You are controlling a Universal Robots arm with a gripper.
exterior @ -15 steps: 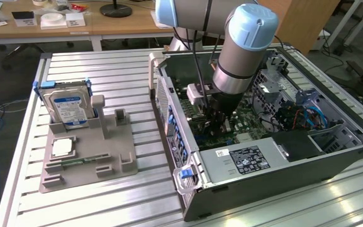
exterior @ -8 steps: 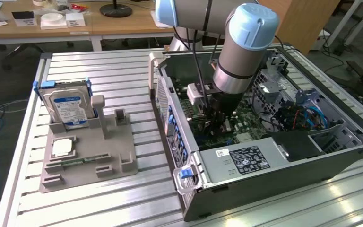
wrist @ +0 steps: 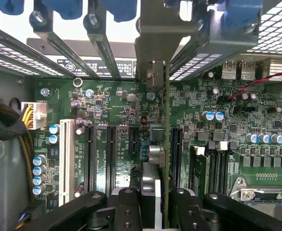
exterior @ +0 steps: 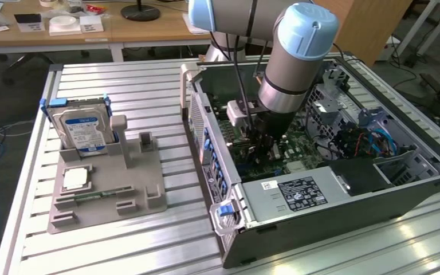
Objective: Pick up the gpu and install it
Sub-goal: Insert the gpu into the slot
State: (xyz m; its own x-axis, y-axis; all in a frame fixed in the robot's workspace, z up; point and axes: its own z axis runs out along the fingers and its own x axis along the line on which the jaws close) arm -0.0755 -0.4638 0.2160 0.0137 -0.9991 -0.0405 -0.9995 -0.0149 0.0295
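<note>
Jaws clamp the gpu (wrist: 165,159) edge-on above the motherboard (wrist: 217,139) slots; stiff, light, fragile card, best gripped by its top edge.

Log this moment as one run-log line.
phase: install | gripper: shut on gpu | gpu: edge-on above motherboard slots | place: inside computer case
</note>
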